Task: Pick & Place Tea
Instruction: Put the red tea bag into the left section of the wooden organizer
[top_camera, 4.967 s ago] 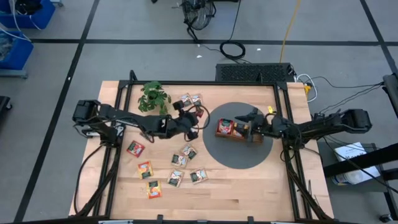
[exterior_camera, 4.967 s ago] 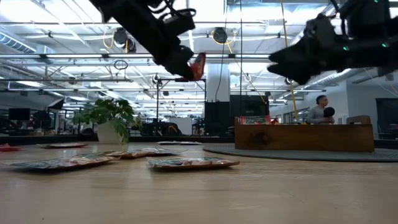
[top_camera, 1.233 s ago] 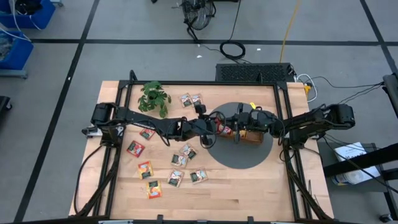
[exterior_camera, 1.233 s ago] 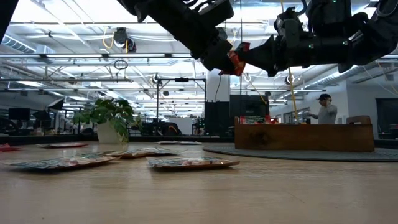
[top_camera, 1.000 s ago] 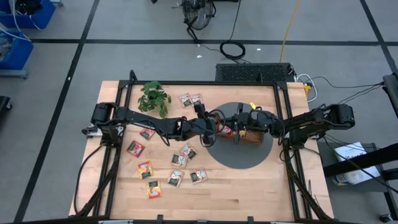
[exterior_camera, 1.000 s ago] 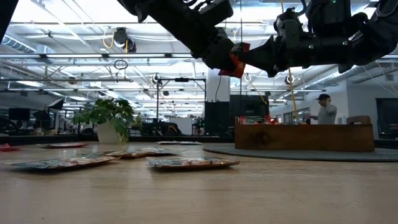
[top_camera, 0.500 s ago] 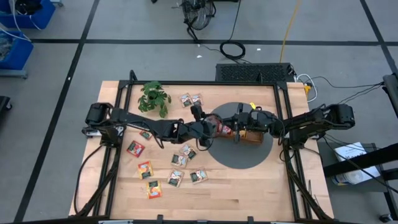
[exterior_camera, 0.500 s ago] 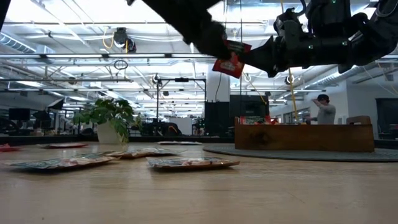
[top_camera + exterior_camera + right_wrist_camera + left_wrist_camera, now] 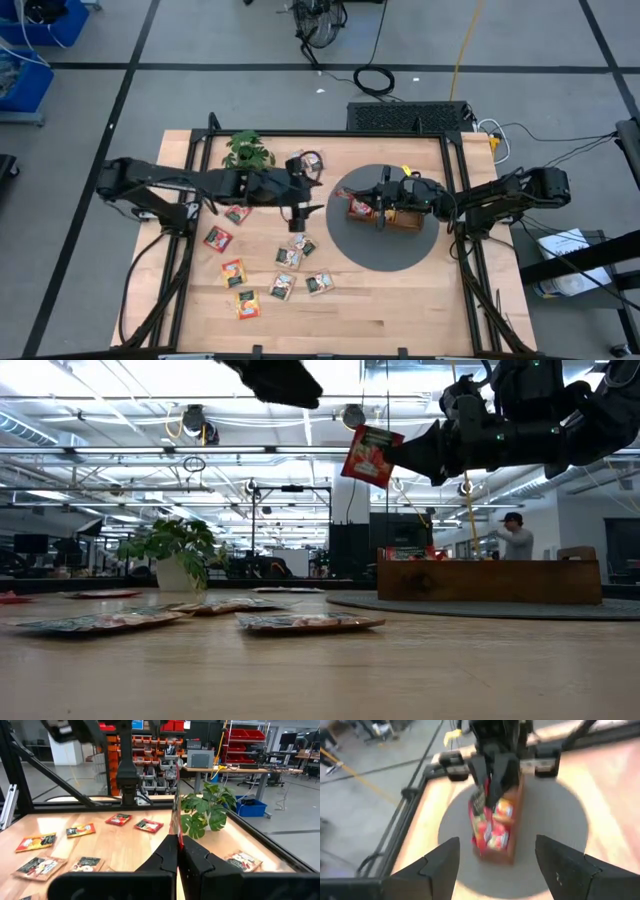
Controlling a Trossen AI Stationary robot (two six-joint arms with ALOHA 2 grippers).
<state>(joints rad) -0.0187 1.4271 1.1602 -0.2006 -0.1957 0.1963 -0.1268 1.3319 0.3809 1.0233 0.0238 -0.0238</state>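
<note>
So the desk (image 9: 400, 300) is light wood with a black frame around it, and everything else kind of sits relative to the round grey mat (image 9: 385, 250) on it. A brown wooden tray (image 9: 490, 580) sits on that mat. Well away from the mat, near the desk's far edge, there's a small leafy plant (image 9: 246, 152) in a white pot. Beyond the desk, a coiled black cable (image 9: 374, 79) lies on the grey floor. A person (image 9: 514, 536) stands in the room behind the tray.
</note>
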